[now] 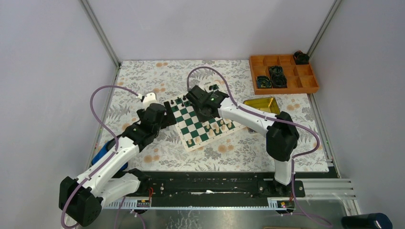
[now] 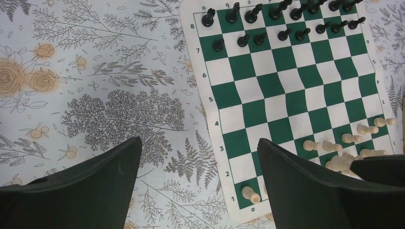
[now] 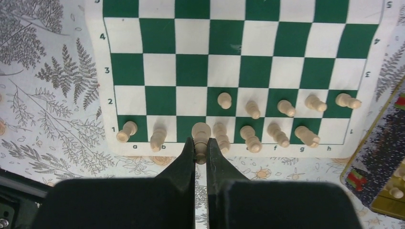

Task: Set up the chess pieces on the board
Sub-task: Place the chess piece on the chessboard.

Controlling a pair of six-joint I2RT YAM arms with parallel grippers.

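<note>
Your right end effector (image 3: 200,145) is clenched on a cream-white piece (image 3: 201,130). That piece is in the air above the board (image 3: 191,69), near the back row along its near edge, where the third square in from the corner marked a is still empty. Here is what the next move turns on: the piece sits squarely between the fingertips with its long axis upright, pointing up at the wrist camera, and the fingers nip it from either side along the row. The standing pieces are well below it, so I'd judge lowering it straight down before a plain release and a straight lift is the way, with no sideways swing. The piece has a rounded, fairly broad head; from above you cannot tell its kind. The right arm owns this job. Your left end effector (image 2: 199,143) hangs released, fingers spread wide and holding nothing, over the flowered tabletop (image 2: 95,95) just off the board's left border. Across the board the black pieces (image 2: 285,33) fill the two far rows. On the cream side the h corner square and the three second-row squares above a, b and c look bare, so more placing seems due. Off the board's right edge lies the gold tin (image 1: 261,105), with a cream shape or two showing inside.
</note>
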